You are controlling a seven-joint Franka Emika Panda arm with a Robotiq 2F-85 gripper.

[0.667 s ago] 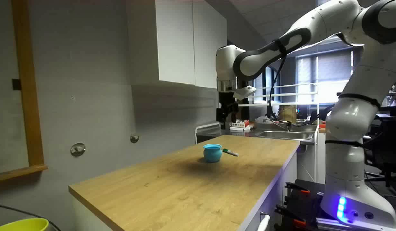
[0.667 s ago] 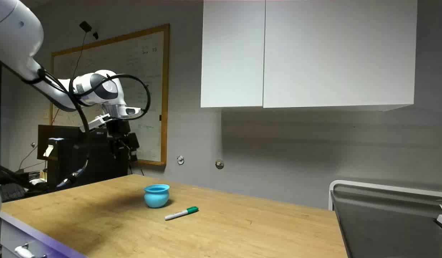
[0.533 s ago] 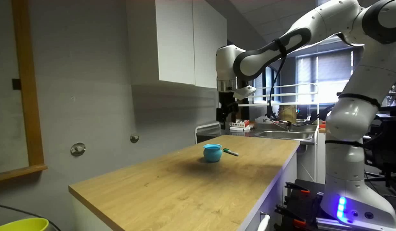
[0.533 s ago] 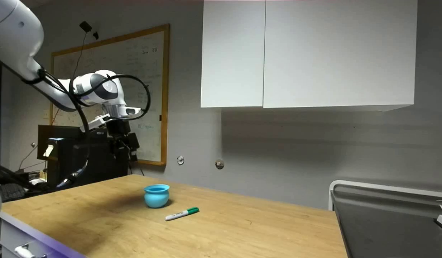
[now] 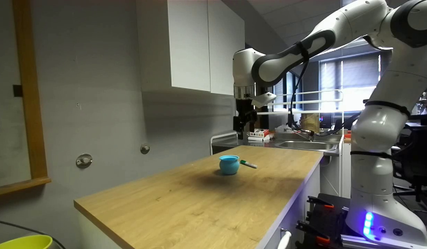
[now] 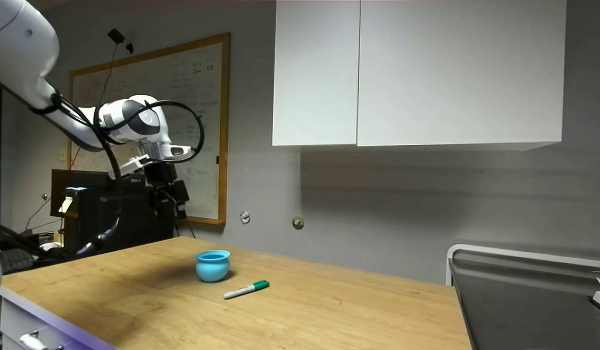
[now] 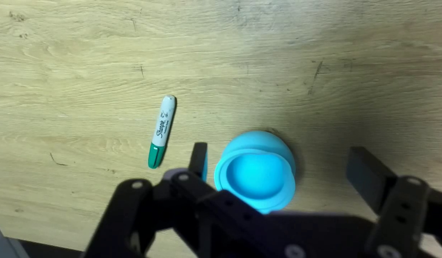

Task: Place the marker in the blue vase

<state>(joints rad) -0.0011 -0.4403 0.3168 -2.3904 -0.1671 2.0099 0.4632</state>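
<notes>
The blue vase (image 5: pixel 229 165) stands upright on the wooden counter in both exterior views (image 6: pixel 212 267). In the wrist view its round mouth (image 7: pixel 255 175) shows, with nothing visible inside. The marker (image 6: pixel 247 289), white with a green cap, lies flat beside the vase, apart from it. It also shows in an exterior view (image 5: pixel 248 164) and, left of the vase, in the wrist view (image 7: pixel 162 132). My gripper (image 5: pixel 245 133) hangs well above the counter, pointing down. In the wrist view its fingers (image 7: pixel 281 161) are wide apart with nothing held; the vase shows below, between them, and the marker outside the left finger.
The wooden counter (image 5: pixel 185 204) runs along the wall. White wall cabinets (image 6: pixel 416 73) hang above it. A dark surface with a white rail (image 6: pixel 523 301) adjoins its end, near a sink (image 5: pixel 305 145) and a red-white box (image 5: pixel 259 133). A yellow-green bin (image 5: pixel 25 242) stands near the other end.
</notes>
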